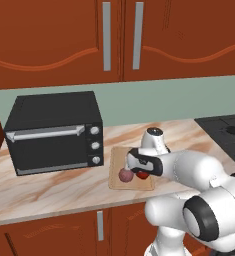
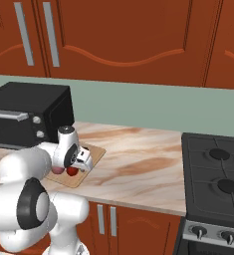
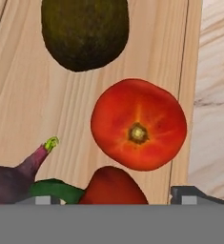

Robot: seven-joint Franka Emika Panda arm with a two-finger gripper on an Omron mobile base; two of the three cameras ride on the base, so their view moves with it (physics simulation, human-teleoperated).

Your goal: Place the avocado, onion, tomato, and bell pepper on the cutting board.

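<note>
In the hand view the light wooden cutting board (image 3: 18, 95) carries all four vegetables. The dark olive avocado (image 3: 85, 33) lies at the top and the smooth red tomato (image 3: 138, 125) in the middle. The purplish onion (image 3: 8, 183) is at the bottom left, and the bell pepper (image 3: 112, 187) with its green stem is at the bottom. My gripper (image 3: 116, 198) hangs just above the pepper, open, with its fingertips (image 3: 194, 194) wide of the pepper and not touching it. From the base, my gripper (image 1: 136, 167) hovers over the cutting board (image 1: 116, 155) beside the onion (image 1: 125, 175).
A black toaster oven (image 1: 54, 132) stands on the marble counter left of the board. A dark stove (image 2: 218, 174) lies to the right. Wooden cabinets hang above. The board's right edge (image 3: 182, 95) meets bare counter.
</note>
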